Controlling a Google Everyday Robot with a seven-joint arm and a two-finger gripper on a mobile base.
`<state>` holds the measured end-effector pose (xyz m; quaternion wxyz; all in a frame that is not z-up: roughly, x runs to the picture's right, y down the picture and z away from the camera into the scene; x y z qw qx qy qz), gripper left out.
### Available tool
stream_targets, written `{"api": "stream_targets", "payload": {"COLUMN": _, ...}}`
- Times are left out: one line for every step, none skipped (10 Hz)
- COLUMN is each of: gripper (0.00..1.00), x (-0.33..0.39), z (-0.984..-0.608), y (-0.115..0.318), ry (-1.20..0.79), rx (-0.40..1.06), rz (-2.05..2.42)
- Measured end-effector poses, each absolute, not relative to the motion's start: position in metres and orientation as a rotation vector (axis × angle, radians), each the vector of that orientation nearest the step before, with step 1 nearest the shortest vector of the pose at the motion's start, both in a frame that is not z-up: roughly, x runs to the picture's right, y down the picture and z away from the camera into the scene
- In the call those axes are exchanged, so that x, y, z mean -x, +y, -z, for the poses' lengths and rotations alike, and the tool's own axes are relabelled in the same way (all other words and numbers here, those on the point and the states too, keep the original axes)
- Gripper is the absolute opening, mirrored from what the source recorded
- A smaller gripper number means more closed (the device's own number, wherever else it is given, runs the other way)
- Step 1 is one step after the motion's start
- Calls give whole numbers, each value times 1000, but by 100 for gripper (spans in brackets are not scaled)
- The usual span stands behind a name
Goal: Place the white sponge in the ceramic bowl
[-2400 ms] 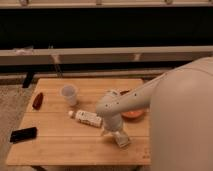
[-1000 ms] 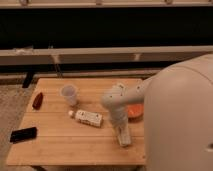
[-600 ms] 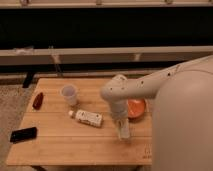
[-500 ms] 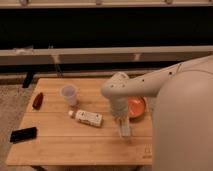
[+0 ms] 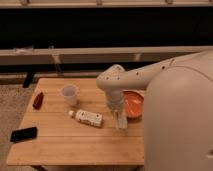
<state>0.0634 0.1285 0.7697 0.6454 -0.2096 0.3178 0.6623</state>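
Note:
The orange-red ceramic bowl [image 5: 135,104] sits on the wooden table [image 5: 60,145] at the right, partly covered by my arm. My gripper [image 5: 121,121] points down at the table just left of the bowl's front edge. A small pale shape at its tip may be the white sponge [image 5: 122,124]. I cannot tell it apart from the gripper, or whether it is held.
A white bottle [image 5: 88,117] lies left of the gripper. A translucent cup [image 5: 69,94] stands behind it. A dark red object [image 5: 38,100] and a black phone [image 5: 23,134] lie at the table's left side. My large pale arm fills the right of the view.
My arm has risen and more of the bowl shows. The gripper is now higher, by the bowl's left front edge.

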Motion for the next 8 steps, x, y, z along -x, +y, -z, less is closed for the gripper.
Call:
{"api": "stream_targets", "payload": {"gripper": 0, "x": -74, "z": -779, "y": 120, "ry": 720, "rx": 472, "rz": -1518}}
{"api": "stream_targets", "payload": {"gripper": 0, "x": -83, "z": -787, "y": 110, "ry": 721, "rx": 469, "rz": -1534}}
{"api": "stream_targets", "payload": {"gripper": 0, "x": -86, "z": -793, "y": 102, "ry": 722, "rx": 471, "rz": -1544}}
{"api": "stream_targets", "payload": {"gripper": 0, "x": -86, "z": -794, "y": 97, "ry": 722, "rx": 471, "rz": -1550}}
{"api": "stream_targets", "payload": {"gripper": 0, "x": -88, "z": -794, "y": 96, "ry": 724, "rx": 469, "rz": -1558}}
{"api": "stream_targets", "payload": {"gripper": 0, "x": -90, "z": -794, "y": 97, "ry": 723, "rx": 468, "rz": -1564}}
{"api": "stream_targets", "payload": {"gripper": 0, "x": -91, "z": -794, "y": 95, "ry": 720, "rx": 466, "rz": -1572}}
{"api": "stream_targets", "payload": {"gripper": 0, "x": -92, "z": -797, "y": 86, "ry": 715, "rx": 461, "rz": -1569}}
